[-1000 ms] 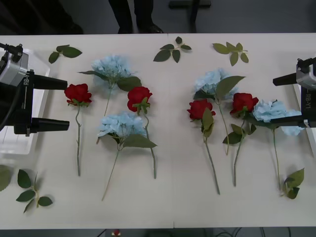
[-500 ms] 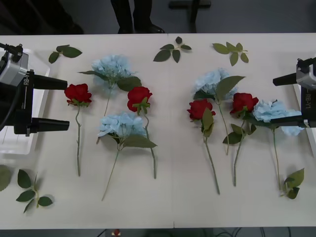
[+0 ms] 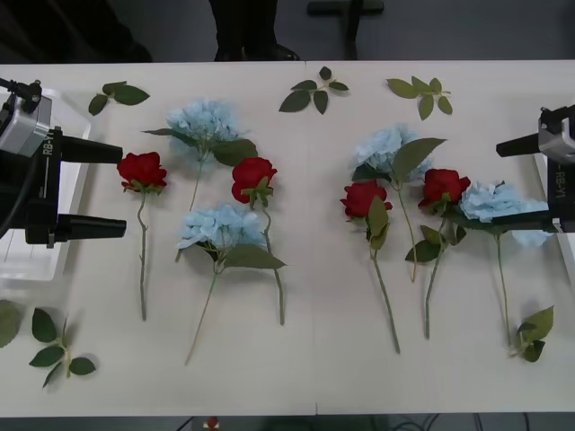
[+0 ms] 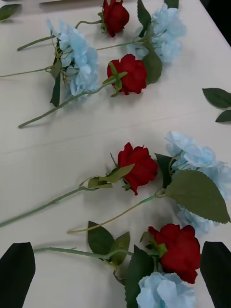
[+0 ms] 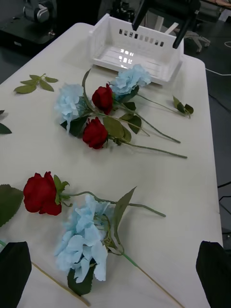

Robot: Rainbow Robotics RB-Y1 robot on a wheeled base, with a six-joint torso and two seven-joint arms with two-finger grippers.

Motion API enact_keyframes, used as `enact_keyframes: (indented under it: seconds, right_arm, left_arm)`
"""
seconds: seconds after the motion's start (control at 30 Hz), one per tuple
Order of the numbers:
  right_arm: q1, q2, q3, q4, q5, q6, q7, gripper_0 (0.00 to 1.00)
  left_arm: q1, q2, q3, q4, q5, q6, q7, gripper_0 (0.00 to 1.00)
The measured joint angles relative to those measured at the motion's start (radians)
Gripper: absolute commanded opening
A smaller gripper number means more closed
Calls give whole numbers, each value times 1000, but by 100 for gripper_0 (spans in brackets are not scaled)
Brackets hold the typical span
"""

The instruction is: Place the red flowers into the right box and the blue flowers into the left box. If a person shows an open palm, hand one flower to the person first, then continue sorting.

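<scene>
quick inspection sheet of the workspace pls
surface: white table, all flowers lying flat on it
job's things: four red flowers and four blue flowers, none boxed; left box under the left arm; right box at the table's right end
clutter: loose leaf sprigs along the edges
grippers: left pincer open, right pincer open, both holding nothing
cables: one along the left arm, others on the floor
surroundings: person's legs beyond the far edge

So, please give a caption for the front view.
Four red roses and four pale blue flowers lie unsorted between open left hand and right hand.
</scene>
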Motion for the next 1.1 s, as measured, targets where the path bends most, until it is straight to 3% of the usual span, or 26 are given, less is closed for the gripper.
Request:
enact_keyframes:
  seconds: [0.37, 0.5, 0.63, 0.8, 0.97, 1.1]
  right_arm:
    - [2, -13, 25, 1, 17, -2, -2, 100]
    - [18, -64, 28, 1, 71, -2, -226, 100]
    - [66, -102, 36, 1, 138, -3, -564, 100]
    - [125, -108, 36, 1, 213, -5, -702, 100]
    - [175, -108, 40, 1, 305, -31, -1065, 100]
    - [207, -108, 92, 2, 404, -70, -1131, 100]
  left_arm:
    - [-18, 0, 0, 14, -9, 1, 1, 100]
    - [-90, -1, 0, 43, -123, 1, 148, 100]
    - [-155, -37, 2, 126, -282, -4, 468, 100]
    - [-163, -114, 6, 158, -649, -43, 508, 100]
    - [-142, -180, -1, 159, -973, -43, 871, 100]
    - [-113, -223, -34, 183, -1106, -67, 905, 100]
